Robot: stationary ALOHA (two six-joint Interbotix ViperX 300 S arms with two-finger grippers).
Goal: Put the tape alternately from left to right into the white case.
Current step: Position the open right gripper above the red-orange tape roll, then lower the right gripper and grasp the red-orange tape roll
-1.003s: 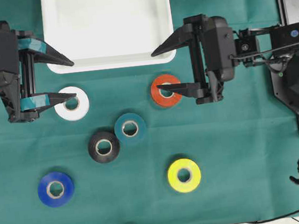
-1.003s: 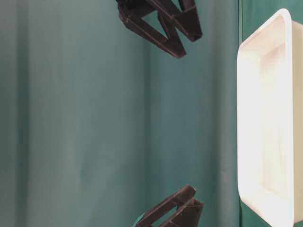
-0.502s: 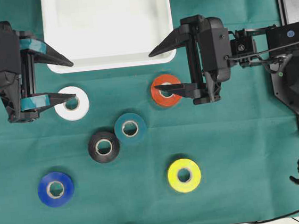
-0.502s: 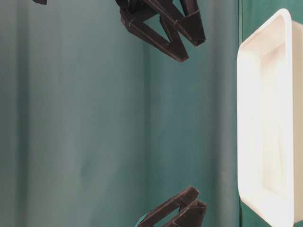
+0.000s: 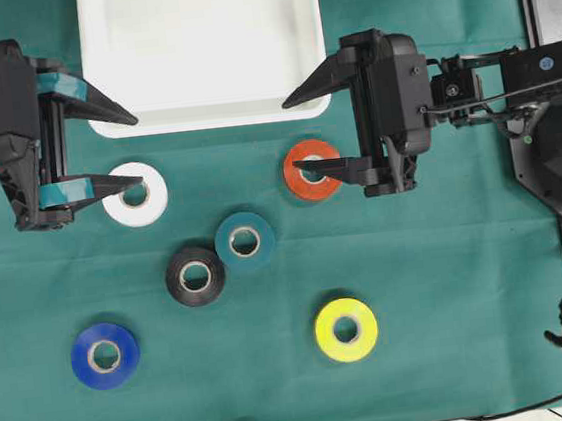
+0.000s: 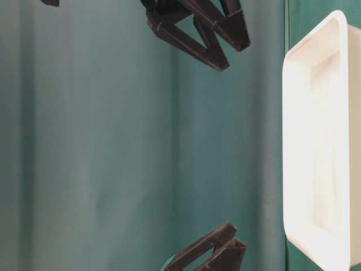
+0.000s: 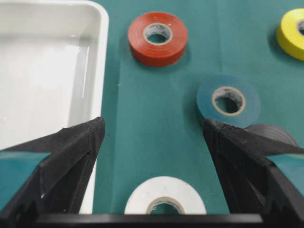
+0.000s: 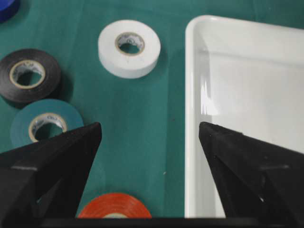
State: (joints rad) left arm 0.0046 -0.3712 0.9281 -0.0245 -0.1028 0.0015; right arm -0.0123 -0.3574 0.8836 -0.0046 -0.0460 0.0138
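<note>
the white case (image 5: 210, 115) sits at the far edge of the green cloth (image 5: 452, 303) with nothing in it, so by the look of things no roll has been placed and the task is at its very first step. all six rolls of tape lie flat on the cloth in front of it: the white roll (image 5: 134, 194) and the red-orange roll (image 5: 311, 170) nearest the case, the teal roll (image 5: 244, 240) and black roll (image 5: 195, 276) touching each other in the middle, and the blue roll (image 5: 105, 355) and yellow roll (image 5: 346, 329) farthest out, well apart. the left gripper (image 5: 124, 149) hangs over the left front corner of the case with its jaws spread wide and nothing between them; in the overhead view its lower fingertip overlaps the near edge of the white roll, and the left wrist view shows that roll just below and between the fingers. the right gripper (image 5: 303, 134) mirrors it at the right front corner, jaws likewise wide and empty, one fingertip over the red-orange roll. the next move probably calls for the right gripper to drop down so its fingers straddle the red-orange roll's rim, close on it, lift, and carry it over the rim into the case, with the left arm staying where it is.
</note>
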